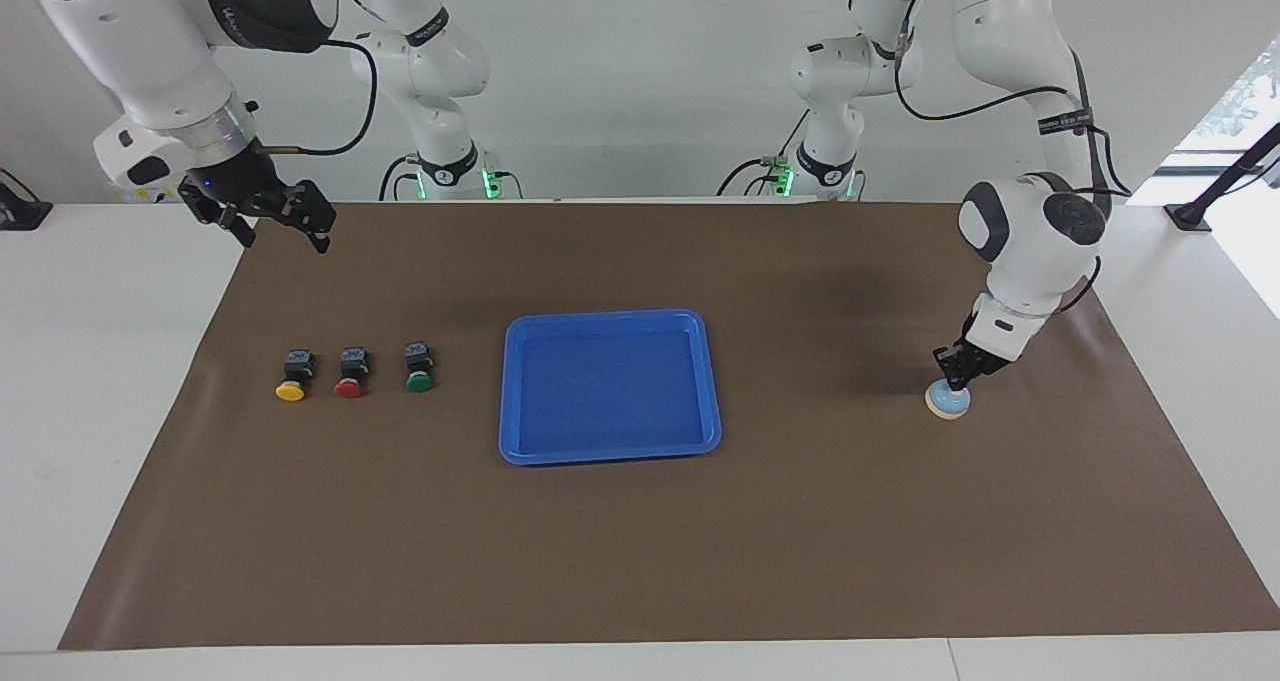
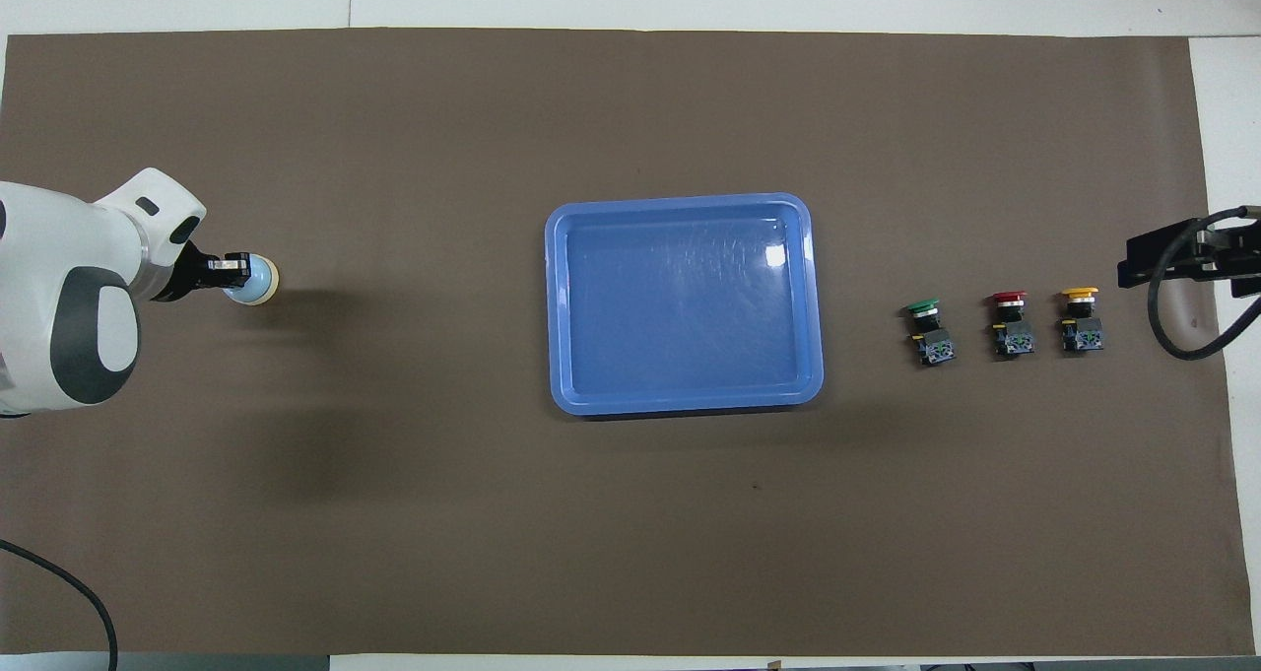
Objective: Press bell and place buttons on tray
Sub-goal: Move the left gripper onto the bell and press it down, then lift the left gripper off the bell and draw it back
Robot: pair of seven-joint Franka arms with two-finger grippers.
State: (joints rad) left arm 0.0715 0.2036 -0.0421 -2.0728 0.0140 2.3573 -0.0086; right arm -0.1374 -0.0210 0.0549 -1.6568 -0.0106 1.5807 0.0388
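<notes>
You can't see the bell's (image 1: 947,400) knob: the left gripper (image 1: 955,380) covers it at the dome's 12 o'clock, fingers too small to read. The right gripper (image 2: 1148,260) is cut off at the overhead view's 3 o'clock edge.

Robotics lab bench. Two white arms (image 1: 1030,231) mounted at the edge of a white table (image 1: 120,381), cables (image 1: 355,81) looped along them, green status lights (image 1: 487,183) at the bases. Brown mat (image 1: 640,551) covers the work area, plain white wall (image 1: 640,71) at the arms' end. Nothing domestic in view.
</notes>
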